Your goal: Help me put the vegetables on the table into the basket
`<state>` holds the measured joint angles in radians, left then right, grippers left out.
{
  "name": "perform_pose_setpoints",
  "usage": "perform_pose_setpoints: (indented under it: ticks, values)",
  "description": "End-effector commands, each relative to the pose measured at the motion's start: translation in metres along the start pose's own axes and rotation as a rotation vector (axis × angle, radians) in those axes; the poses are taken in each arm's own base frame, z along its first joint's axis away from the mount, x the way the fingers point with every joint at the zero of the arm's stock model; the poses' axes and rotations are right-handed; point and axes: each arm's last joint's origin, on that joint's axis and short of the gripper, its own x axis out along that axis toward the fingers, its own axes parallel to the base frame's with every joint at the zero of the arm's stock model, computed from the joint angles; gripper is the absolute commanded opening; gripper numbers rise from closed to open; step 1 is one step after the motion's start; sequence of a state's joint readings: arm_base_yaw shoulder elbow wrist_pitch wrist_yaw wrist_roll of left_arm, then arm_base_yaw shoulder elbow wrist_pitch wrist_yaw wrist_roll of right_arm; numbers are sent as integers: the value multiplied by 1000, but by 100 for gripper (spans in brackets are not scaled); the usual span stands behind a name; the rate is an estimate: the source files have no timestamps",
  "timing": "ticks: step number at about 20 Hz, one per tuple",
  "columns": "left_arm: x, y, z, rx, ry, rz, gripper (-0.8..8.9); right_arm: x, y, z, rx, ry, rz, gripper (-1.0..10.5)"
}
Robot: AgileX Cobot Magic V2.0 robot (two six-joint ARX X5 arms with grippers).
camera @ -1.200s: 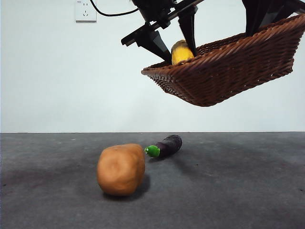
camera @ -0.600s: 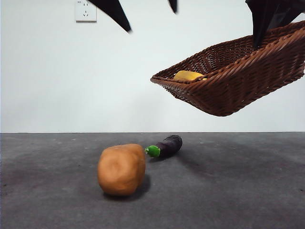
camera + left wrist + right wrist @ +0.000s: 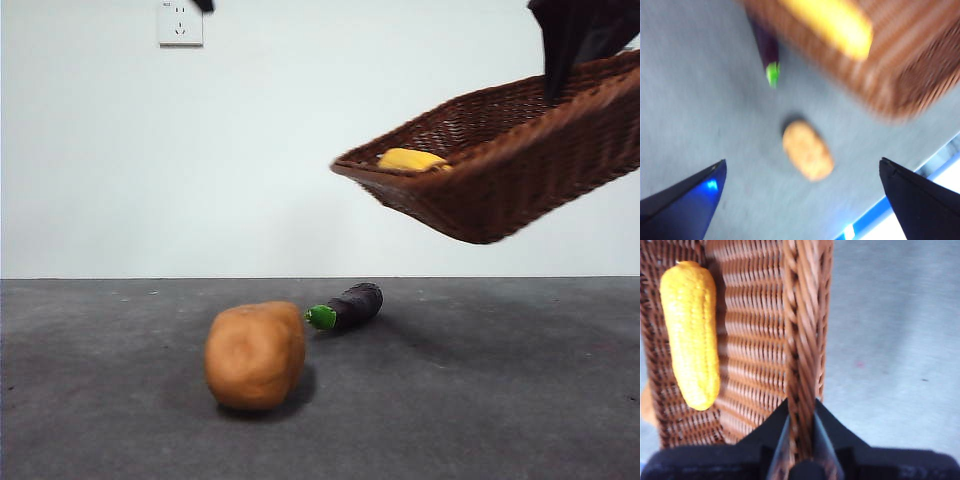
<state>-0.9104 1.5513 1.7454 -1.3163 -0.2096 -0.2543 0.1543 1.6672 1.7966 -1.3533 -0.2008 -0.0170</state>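
The brown wicker basket (image 3: 500, 170) hangs tilted in the air at the right. My right gripper (image 3: 801, 412) is shut on its braided rim and enters the front view at the top right corner (image 3: 556, 80). The yellow corn cob (image 3: 412, 159) lies inside the basket (image 3: 755, 315), also in the right wrist view (image 3: 690, 332). On the table (image 3: 480, 400) rest the tan potato (image 3: 255, 355) and, behind it, the purple eggplant (image 3: 346, 306) with its green cap. My left gripper (image 3: 802, 162) is open high above the potato (image 3: 807, 157), holding nothing.
A white wall socket (image 3: 180, 22) sits on the back wall at the upper left. The blurred left wrist view takes in the eggplant (image 3: 769, 55), the corn (image 3: 832, 22) and the basket's edge (image 3: 900, 70) from above.
My left gripper let the corn go into the basket and rose almost out of the front view. The basket drifted slightly right with the corn lying in it.
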Motion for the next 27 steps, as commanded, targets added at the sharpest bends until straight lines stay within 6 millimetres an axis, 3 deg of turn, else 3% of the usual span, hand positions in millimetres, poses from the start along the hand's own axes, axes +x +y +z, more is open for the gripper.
perform_pose_setpoints:
  ticks: [1, 5, 9, 14, 19, 20, 22, 24, 25, 27]
  values:
    - [28, -4, -13, -35, 81, 63, 621, -6, -13, -2, 26, -14, -10, -8]
    - [86, -12, -34, -77, 149, -35, 621, -10, -33, -3, 89, -26, -31, -8]
    - [135, -5, -46, -249, 127, -159, 621, -11, -38, -4, 105, -25, -36, -8]
    - [171, 10, -48, -305, 206, -111, 621, -11, -36, -4, 102, -28, 6, -8]
    - [200, 8, -49, -299, 265, -131, 620, -11, -36, -4, 100, -29, 17, -8]
    - [205, 7, -49, -297, 277, -125, 586, -11, -36, -4, 100, -29, 16, -8]
    - [214, 6, -51, -296, 299, -118, 382, -11, -36, -4, 100, -29, 17, -8]
    - [217, 6, -52, -283, 301, -102, 60, -11, -36, -4, 99, -29, 16, -8]
    - [216, 4, -51, -262, 284, -90, -5, -11, -36, -4, 99, -29, 16, -8]
    - [210, 2, -49, -235, 251, -87, -8, -11, -36, -4, 99, -29, 16, -8]
